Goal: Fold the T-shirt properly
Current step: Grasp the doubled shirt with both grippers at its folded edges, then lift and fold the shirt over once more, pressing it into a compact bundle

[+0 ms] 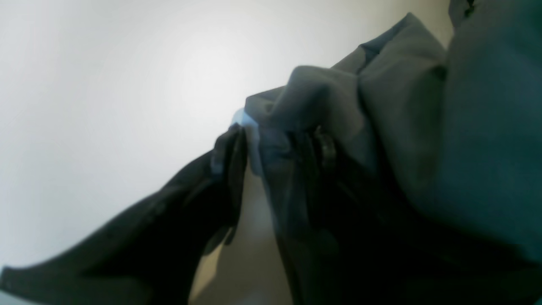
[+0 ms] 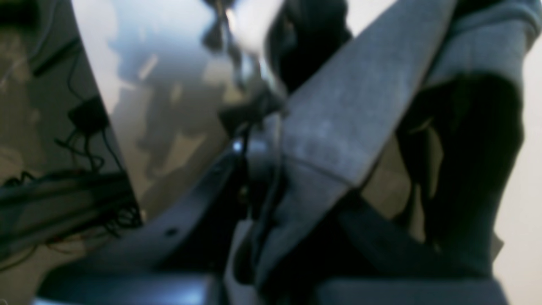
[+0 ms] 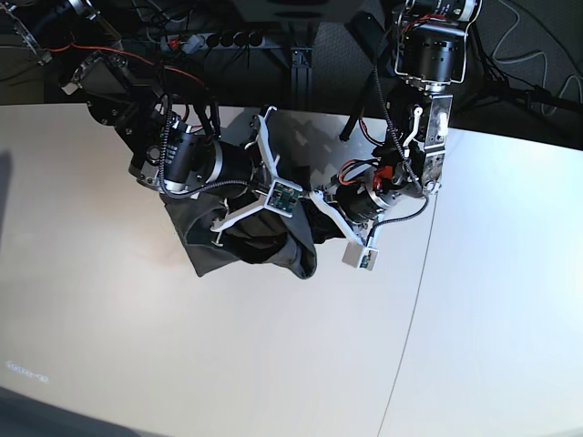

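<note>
Left wrist view: the left pincer point(image 1: 275, 148) is part open around a bunched fold of the T-shirt point(image 1: 423, 127), its dark fingers point(image 1: 230, 156) standing either side of the gathered cloth. The fabric drapes and creases freely, which suggests a soft, light, limp material that keeps no shape of its own.

Right wrist view: a hemmed band of the T-shirt point(image 2: 338, 118) runs diagonally across the frame and down toward the right pincer point(image 2: 262, 220). The picture is too blurred to tell whether these jaws are spread or pressed on the cloth.

Base view: the T-shirt point(image 3: 232, 246) hangs crumpled between the two arms, lifted off or barely touching the white desk point(image 3: 228, 364); the left pincer point(image 3: 319, 205) and right pincer point(image 3: 264, 196) sit close together above it. Being limp, the garment probably calls for holds well apart, at a hem, shoulder seam or sleeve edge, so it spreads flat. A thin single-layer pinch may slip.
</note>
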Tool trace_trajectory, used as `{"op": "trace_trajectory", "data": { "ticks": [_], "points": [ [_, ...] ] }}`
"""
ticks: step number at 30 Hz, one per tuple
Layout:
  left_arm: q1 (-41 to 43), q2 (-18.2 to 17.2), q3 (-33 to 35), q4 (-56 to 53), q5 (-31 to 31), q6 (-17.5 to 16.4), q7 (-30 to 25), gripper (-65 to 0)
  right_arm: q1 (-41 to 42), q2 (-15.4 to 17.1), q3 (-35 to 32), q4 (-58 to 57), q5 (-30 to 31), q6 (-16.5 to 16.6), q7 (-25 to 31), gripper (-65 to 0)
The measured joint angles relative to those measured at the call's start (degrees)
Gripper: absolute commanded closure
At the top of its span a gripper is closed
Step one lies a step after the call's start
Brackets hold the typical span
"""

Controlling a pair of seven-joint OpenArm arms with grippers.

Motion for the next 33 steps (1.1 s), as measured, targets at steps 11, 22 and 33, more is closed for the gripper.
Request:
{"op": "trace_trajectory", "data": {
  "ticks": [11,22,33],
  "points": [
    [0.0,-0.3,0.0,0.0,-1.2,0.0,0.4,-26.7,0.0,-4.1,0.1,0.0,3.1,0.0,0.1,-35.8],
    [-3.5,-9.3,0.5,0.8,-4.9,-1.4,6.3,-26.7,0.1,-10.3,2.4,0.0,12.9,0.0,2.3,-35.8],
    [-6.7,-18.0,0.5,0.9,-4.0,-1.0,8.2,-26.6,0.1,-19.2,10.5,0.0,12.7,0.0,2.7,-35.6]
  ]
}}
